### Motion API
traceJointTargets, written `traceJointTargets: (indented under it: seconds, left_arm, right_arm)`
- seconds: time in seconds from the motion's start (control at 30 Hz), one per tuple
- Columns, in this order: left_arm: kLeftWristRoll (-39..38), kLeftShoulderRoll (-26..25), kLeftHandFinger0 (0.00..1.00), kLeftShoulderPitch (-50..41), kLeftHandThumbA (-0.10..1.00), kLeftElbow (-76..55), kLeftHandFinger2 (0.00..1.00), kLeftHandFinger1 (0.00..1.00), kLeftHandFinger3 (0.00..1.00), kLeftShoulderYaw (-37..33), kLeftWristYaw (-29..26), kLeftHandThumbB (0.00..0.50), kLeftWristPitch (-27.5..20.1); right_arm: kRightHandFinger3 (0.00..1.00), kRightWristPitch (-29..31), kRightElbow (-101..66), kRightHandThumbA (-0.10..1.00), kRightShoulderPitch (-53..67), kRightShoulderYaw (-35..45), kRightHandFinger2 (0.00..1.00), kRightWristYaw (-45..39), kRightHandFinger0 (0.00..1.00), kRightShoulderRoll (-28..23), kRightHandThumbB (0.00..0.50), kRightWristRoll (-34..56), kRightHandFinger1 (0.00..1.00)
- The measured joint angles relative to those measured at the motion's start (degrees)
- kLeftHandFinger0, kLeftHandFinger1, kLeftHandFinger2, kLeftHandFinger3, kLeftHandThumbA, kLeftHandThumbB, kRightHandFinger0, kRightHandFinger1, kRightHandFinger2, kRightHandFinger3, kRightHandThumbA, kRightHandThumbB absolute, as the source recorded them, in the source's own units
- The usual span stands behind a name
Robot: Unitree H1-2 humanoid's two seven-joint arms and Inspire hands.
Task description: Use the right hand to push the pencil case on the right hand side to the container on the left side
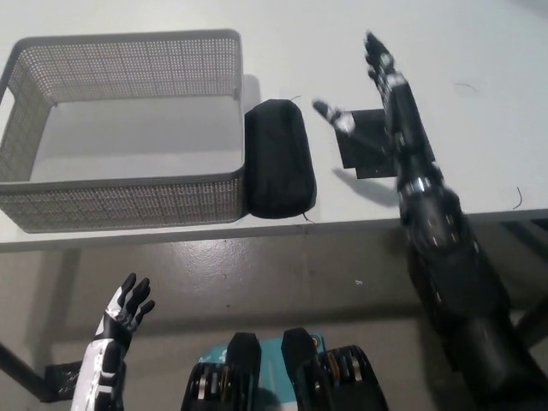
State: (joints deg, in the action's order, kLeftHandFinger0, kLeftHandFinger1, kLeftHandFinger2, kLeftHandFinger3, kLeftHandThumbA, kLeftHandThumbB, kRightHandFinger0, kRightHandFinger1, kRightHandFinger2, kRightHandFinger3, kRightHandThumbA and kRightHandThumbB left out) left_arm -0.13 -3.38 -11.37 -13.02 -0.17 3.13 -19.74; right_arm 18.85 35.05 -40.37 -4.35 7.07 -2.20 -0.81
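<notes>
A black pencil case (279,158) lies on the white table, its left side touching the right wall of the grey mesh container (128,201). My black right hand (377,103) is open above the table just right of the case, fingers spread and pointing away, a small gap between it and the case. My white left hand (127,310) rests open at the lower left, below the table's front edge.
A black square patch (368,158) lies on the table under my right hand. The table's front edge (342,224) runs just below the case and container. Grey floor shows below it.
</notes>
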Motion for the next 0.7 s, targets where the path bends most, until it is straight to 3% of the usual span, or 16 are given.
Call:
traceJointTargets:
  seconds: [0.13,0.2,0.27,0.37,0.47,0.53,0.7]
  left_arm:
    - [0.0,-0.1,1.0,0.8,1.0,0.6,1.0,1.0,1.0,0.5,0.0,0.13,0.0]
    - [0.0,-0.4,1.0,1.4,1.0,1.2,1.0,1.0,1.0,0.8,0.0,0.141,0.0]
    - [0.1,-0.8,1.0,2.0,1.0,1.8,1.0,1.0,1.0,1.1,0.0,0.134,0.0]
    - [0.1,-1.3,1.0,2.9,1.0,2.3,1.0,1.0,1.0,2.0,0.0,0.141,0.0]
    - [0.4,-1.7,1.0,3.9,1.0,2.7,1.0,1.0,1.0,3.3,-0.1,0.102,0.0]
    - [0.6,-2.0,1.0,4.5,1.0,3.0,1.0,1.0,1.0,4.2,-0.2,0.094,0.0]
    - [1.0,-2.5,1.0,6.1,1.0,3.3,1.0,1.0,1.0,6.6,-0.8,0.062,-0.2]
  right_arm:
    - [1.0,-0.7,-8.2,1.0,8.5,0.0,1.0,-0.2,1.0,-0.6,0.276,0.4,1.0]
    - [1.0,-1.0,-12.9,1.0,13.3,0.0,1.0,-0.4,1.0,-1.0,0.227,0.5,1.0]
    - [1.0,-1.2,-17.3,1.0,17.6,0.0,1.0,-0.6,1.0,-1.6,0.286,0.6,1.0]
    - [1.0,-1.3,-23.6,1.0,24.3,0.0,1.0,-1.0,1.0,-2.7,0.298,0.8,1.0]
    - [1.0,-1.3,-30.3,1.0,31.2,0.0,1.0,-1.5,1.0,-3.8,0.3,1.7,1.0]
    - [1.0,-1.3,-34.5,1.0,35.3,0.0,1.0,-2.1,1.0,-4.5,0.266,2.6,1.0]
    - [1.0,-0.8,-41.7,1.0,42.1,0.8,1.0,-3.7,1.0,-5.6,0.29,5.2,1.0]
